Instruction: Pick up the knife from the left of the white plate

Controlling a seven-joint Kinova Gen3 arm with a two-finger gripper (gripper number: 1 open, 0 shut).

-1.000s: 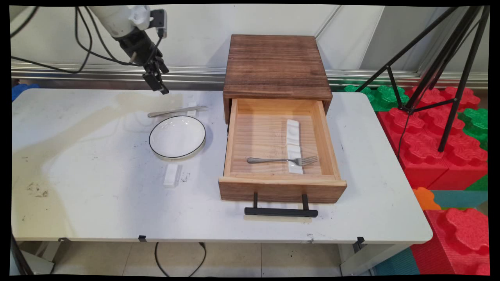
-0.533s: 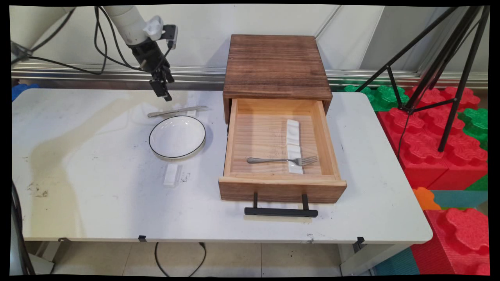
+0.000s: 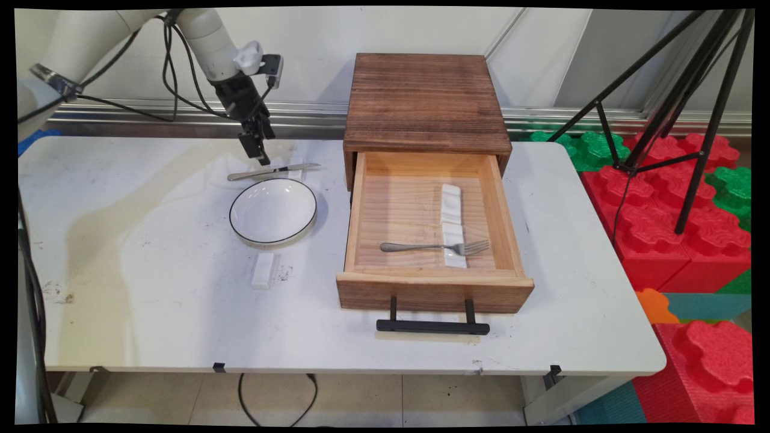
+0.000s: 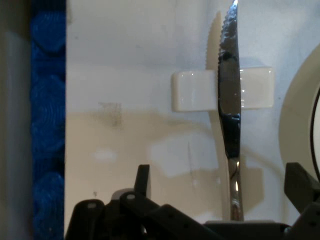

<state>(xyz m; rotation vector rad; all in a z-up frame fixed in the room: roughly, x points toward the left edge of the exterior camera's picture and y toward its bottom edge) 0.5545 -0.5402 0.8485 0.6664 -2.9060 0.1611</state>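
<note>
White table holds a knife lying left-right, blade toward the drawer, under the released end effector.

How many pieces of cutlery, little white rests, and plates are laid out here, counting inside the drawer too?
Knives: 1, the knife beside the plate.
Forks: 1, the fork in the drawer.
White cutlery rests: 4, at.
Plates: 1, the white plate.
Total: 7.
</note>
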